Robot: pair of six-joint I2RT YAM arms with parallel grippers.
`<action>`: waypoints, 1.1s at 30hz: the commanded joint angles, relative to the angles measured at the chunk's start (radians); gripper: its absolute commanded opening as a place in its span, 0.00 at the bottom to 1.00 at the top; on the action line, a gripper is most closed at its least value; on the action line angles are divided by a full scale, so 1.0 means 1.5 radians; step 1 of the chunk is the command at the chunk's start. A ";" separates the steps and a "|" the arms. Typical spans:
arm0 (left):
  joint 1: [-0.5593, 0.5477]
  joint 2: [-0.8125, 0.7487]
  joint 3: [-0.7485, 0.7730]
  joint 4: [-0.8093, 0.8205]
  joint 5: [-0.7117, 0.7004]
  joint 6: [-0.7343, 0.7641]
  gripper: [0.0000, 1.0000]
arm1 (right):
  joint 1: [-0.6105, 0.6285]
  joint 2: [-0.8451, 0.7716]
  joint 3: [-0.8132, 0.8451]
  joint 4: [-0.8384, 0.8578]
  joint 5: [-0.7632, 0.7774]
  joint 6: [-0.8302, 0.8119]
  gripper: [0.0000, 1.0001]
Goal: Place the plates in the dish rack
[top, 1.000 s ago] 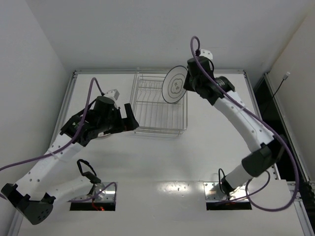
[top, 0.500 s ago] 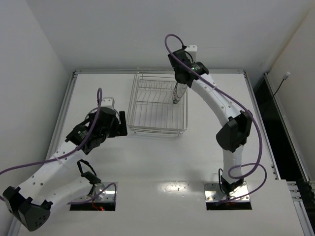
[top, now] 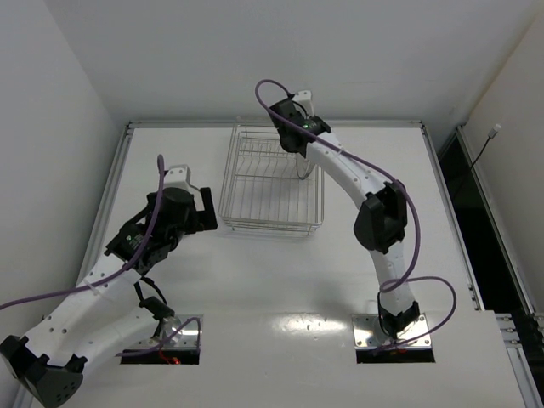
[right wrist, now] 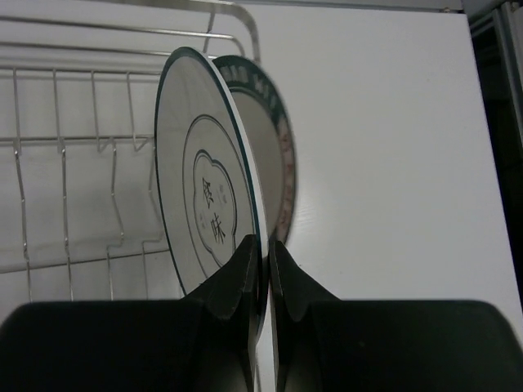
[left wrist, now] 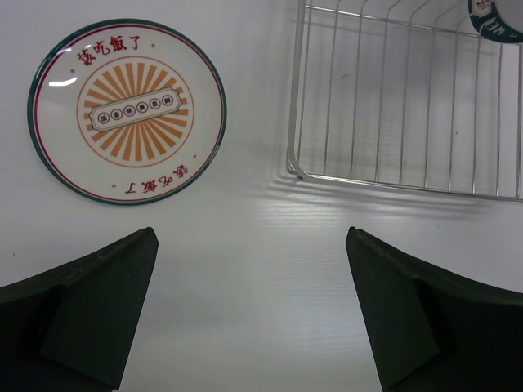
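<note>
Our right fingers (right wrist: 265, 255) gripped the flower-outline plate (right wrist: 204, 204) by its rim, upright at the 1 o'clock corner of the dish rack (right wrist: 65, 82), just beside the patterned-rim plate (right wrist: 278, 155). We judged it needed lowering straight between the prongs (right wrist: 100, 145) before release. Our left fingers (left wrist: 253, 302) gaped empty, the orange-centred plate (left wrist: 127, 110) at their 10 o'clock.

Rectangular silver wire dish rack (top: 272, 227); a round white ceramic plate with a thin dark rim and a flower outline at its centre (right wrist: 200, 204) stands on edge at the rack's right end, its upper rim pinched by the right gripper (right wrist: 265, 255); close behind it, also upright, a white plate with a dark patterned rim (right wrist: 276, 155); a third white plate with an orange radial centre (left wrist: 127, 112) lies flat on the table (left wrist: 261, 269), off the rack's near left corner.
</note>
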 commanded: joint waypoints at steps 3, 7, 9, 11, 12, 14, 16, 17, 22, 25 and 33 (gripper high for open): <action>0.000 -0.017 -0.006 0.026 -0.026 -0.001 1.00 | 0.008 0.048 0.040 0.014 0.038 -0.021 0.00; 0.000 -0.010 -0.006 0.020 -0.032 -0.001 1.00 | 0.008 0.066 0.040 0.008 0.025 -0.015 0.00; 0.000 -0.003 -0.006 0.020 -0.038 -0.007 1.00 | -0.001 0.072 0.040 -0.001 -0.008 -0.009 0.00; 0.000 0.016 -0.006 0.013 -0.038 -0.007 1.00 | -0.020 0.072 0.032 -0.010 -0.063 0.013 0.02; 0.000 0.016 -0.006 0.013 -0.038 -0.007 1.00 | -0.026 0.064 0.032 -0.010 -0.080 0.014 0.06; 0.000 0.022 -0.006 0.013 -0.038 -0.007 1.00 | -0.034 0.050 0.024 -0.010 -0.114 0.014 0.18; 0.000 0.029 -0.006 0.013 -0.038 -0.007 1.00 | -0.034 0.017 0.005 -0.004 -0.140 0.014 0.38; 0.000 0.035 -0.006 0.013 -0.038 -0.007 1.00 | -0.034 0.004 -0.012 -0.004 -0.150 0.014 0.44; 0.006 0.101 0.002 -0.027 -0.135 -0.058 1.00 | -0.040 -0.111 -0.093 -0.004 -0.237 0.014 0.62; 0.016 0.156 0.033 -0.092 -0.202 -0.127 1.00 | -0.040 -0.218 -0.186 0.028 -0.304 0.014 0.70; 0.342 0.235 0.034 -0.011 0.102 -0.076 1.00 | -0.033 -0.413 -0.354 0.078 -0.448 -0.006 0.77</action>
